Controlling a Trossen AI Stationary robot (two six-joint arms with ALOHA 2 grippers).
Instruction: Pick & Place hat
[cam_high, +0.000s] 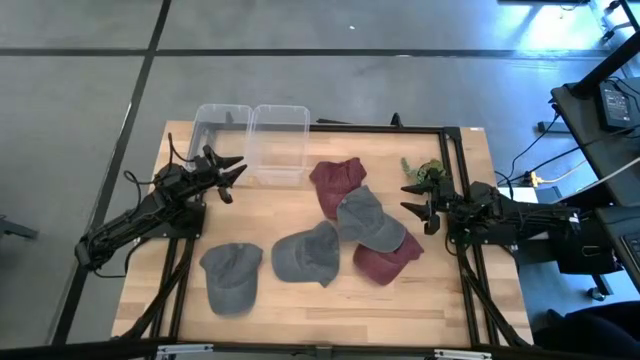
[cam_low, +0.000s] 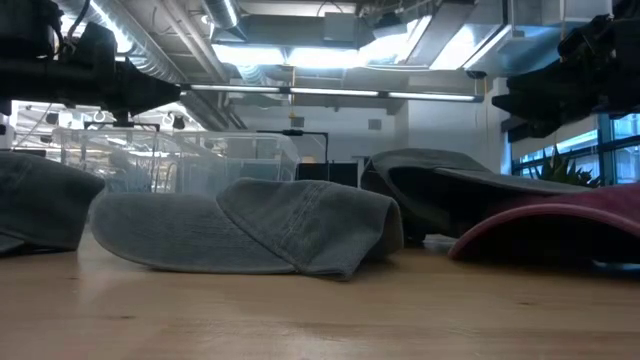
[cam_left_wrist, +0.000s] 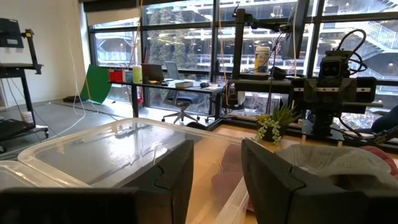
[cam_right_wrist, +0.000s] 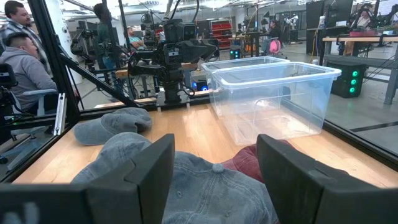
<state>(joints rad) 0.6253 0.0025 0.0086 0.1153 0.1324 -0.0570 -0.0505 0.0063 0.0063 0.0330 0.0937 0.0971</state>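
At the left of the wooden table (cam_high: 300, 305), the left gripper (cam_high: 233, 176) hangs in the air just beside the two clear plastic bins (cam_high: 278, 143) at the far edge. Its fingers (cam_left_wrist: 163, 176) stand partly apart with a plain gap between them, and nothing sits in that gap; they touch neither bin nor cap. The left wrist view looks past them over the rim of the nearer bin.

Nearest the front-left lies a grey hat (cam_high: 232, 276), well apart from either arm. Just to its right sits a second grey hat (cam_high: 308, 254), folded low in the low view (cam_low: 250, 235). Behind it, close to the bins, is a maroon hat (cam_high: 335, 181). A third grey hat (cam_high: 370, 219) overlaps it and also lies over another maroon hat (cam_high: 388, 262) nearer the front.

At the right, the right gripper (cam_high: 418, 208) hovers just beside the third grey hat, near a small green plant (cam_high: 424, 173). Its fingers (cam_right_wrist: 138, 180) are spread wide and hold nothing; the right wrist view shows that grey cap below and between them, though whether the tips graze the cloth is hard to say, and they seem to be clear of it.
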